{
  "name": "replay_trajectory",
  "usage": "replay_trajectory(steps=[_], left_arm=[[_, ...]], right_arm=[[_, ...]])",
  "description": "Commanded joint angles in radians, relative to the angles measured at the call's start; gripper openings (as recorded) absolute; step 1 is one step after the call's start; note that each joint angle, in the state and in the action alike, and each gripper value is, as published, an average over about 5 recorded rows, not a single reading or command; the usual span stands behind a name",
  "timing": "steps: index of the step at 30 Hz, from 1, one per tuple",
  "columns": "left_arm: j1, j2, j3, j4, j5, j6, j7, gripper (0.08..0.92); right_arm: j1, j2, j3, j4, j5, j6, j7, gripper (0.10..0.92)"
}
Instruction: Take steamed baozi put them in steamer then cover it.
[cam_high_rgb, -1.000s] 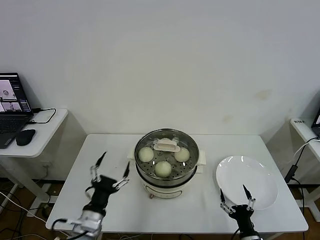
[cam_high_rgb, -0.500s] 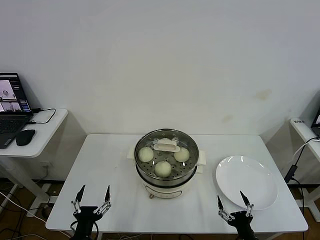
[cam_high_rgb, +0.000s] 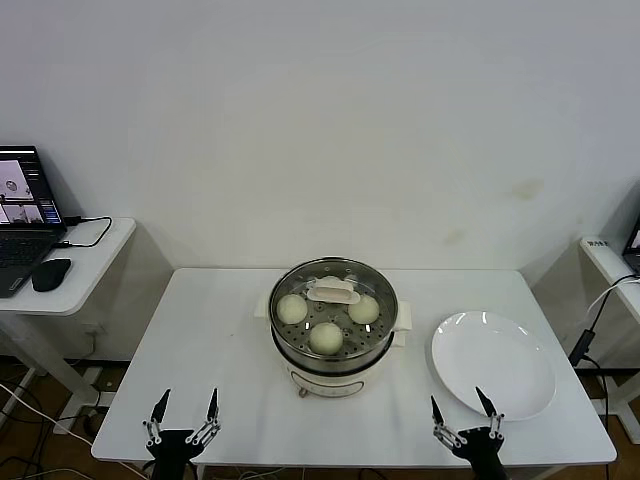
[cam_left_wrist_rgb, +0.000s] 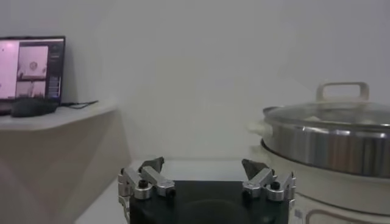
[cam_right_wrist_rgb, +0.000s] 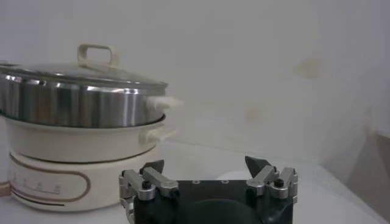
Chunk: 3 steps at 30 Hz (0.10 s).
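Note:
The steamer (cam_high_rgb: 333, 350) stands mid-table with the glass cover (cam_high_rgb: 333, 291) resting on it. Through the glass three steamed baozi show: one on the left (cam_high_rgb: 292, 308), one on the right (cam_high_rgb: 363, 309), one at the front (cam_high_rgb: 326, 337). My left gripper (cam_high_rgb: 188, 395) hangs open and empty at the table's front edge, left of the pot. At the front right my right gripper (cam_high_rgb: 456, 398) is open and empty too, near the plate's rim. The left wrist view has the left gripper (cam_left_wrist_rgb: 203, 162) with the steamer (cam_left_wrist_rgb: 323, 143) and cover (cam_left_wrist_rgb: 332, 112) beyond. The right wrist view has the right gripper (cam_right_wrist_rgb: 204, 162) and the steamer (cam_right_wrist_rgb: 73, 103).
A bare white plate (cam_high_rgb: 493, 362) lies on the table's right side. A side desk on the left carries a laptop (cam_high_rgb: 25, 205) and a mouse (cam_high_rgb: 50, 273). A black cable (cam_high_rgb: 590, 330) hangs off the right of the table.
The left gripper has drawn back from beside the steamer down to the table's front edge. The right gripper has moved slightly toward the front edge. Steamer, cover and plate have not moved.

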<state>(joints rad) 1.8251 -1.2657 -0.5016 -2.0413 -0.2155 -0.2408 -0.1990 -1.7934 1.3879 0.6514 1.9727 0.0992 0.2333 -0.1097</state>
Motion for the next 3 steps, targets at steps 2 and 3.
replay_trajectory(steps=[2, 3], left_arm=[[0.011, -0.012, -0.006, 0.012, -0.013, 0.001, 0.018, 0.823], [0.011, -0.012, -0.005, 0.011, -0.012, 0.002, 0.019, 0.823]], right_arm=[[-0.011, -0.005, -0.003, 0.021, 0.015, -0.035, 0.000, 0.822], [-0.011, -0.004, -0.003, 0.021, 0.015, -0.036, 0.000, 0.822]])
